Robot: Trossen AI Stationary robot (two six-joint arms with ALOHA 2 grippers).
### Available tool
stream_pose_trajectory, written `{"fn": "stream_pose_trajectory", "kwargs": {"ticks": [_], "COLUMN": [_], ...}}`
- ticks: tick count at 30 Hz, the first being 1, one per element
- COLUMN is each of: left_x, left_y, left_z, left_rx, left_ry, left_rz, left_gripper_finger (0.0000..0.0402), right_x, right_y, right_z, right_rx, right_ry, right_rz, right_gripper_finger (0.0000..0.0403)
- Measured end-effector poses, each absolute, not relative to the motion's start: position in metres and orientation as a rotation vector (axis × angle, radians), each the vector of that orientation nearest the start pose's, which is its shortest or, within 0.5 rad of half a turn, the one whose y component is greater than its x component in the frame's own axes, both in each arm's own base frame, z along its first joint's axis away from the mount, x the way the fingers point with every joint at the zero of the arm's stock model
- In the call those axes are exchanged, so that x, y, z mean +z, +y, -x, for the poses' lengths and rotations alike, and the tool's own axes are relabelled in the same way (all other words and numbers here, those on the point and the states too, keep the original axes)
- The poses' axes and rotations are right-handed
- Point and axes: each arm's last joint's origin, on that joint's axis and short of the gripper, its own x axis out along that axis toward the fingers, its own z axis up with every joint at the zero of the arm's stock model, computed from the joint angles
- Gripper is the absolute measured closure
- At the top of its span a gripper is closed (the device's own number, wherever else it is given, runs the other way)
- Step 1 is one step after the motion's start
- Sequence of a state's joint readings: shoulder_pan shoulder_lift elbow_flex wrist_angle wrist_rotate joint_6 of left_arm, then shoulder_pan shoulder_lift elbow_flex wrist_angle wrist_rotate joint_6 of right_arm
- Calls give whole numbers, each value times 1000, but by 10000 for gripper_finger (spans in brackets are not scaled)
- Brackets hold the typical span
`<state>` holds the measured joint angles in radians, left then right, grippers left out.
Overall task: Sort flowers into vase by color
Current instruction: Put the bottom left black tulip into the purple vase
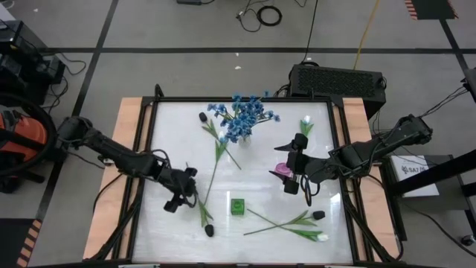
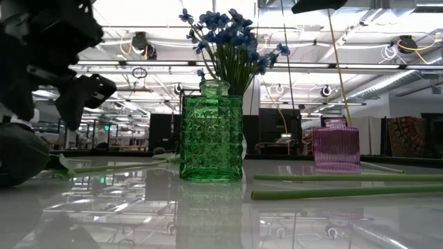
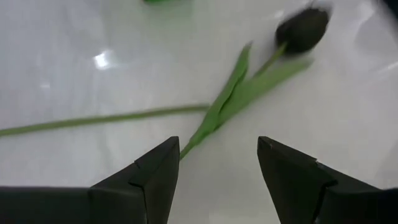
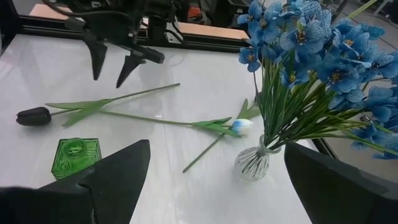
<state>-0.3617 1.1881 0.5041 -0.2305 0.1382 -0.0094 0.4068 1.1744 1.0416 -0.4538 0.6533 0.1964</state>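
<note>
My left gripper (image 1: 178, 195) (image 3: 217, 146) is open and hovers over a dark tulip (image 3: 303, 29) lying on the table; its leaves (image 3: 231, 93) show between my fingers. In the high view that dark bud (image 1: 209, 231) lies near the table's near edge. My right gripper (image 1: 297, 167) (image 4: 216, 146) is open, high above the pink vase (image 1: 281, 170), and touches nothing. The blue flowers (image 1: 242, 119) stand in a clear vase (image 4: 254, 163). A white tulip (image 4: 241, 126) lies flat near it. Two more stems lie crossed at the near right, one with a dark bud (image 1: 318, 215), one with a white bud (image 1: 321, 237).
A green glass vase (image 1: 236, 206) (image 2: 211, 138) stands near the table's middle, toward the near edge. Another dark bud (image 1: 202, 117) lies at the far left of the blue bunch. A raised frame (image 1: 141, 149) borders the white table top. A black box (image 1: 338, 80) sits beyond the far edge.
</note>
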Motion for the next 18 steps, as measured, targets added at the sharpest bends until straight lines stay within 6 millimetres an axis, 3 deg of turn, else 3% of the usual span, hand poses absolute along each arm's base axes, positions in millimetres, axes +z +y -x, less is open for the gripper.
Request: {"fn": "stream_pose_trajectory", "kwargs": {"ticks": [10,18], "left_x": [153,135], "left_y": [-81,-83], "left_z": [-197,-202], "left_rx": [-445,-460], "left_ry": [945,1005], "left_rz": [-203,-266], "left_gripper_finger": [179,206], "right_x": [324,324], "right_y": [81,81], "right_z": [-231,-232], "right_rx": [-286,-286], "right_ry": [480,481], "right_rz": [108,112], "right_gripper_finger": [40,40]}}
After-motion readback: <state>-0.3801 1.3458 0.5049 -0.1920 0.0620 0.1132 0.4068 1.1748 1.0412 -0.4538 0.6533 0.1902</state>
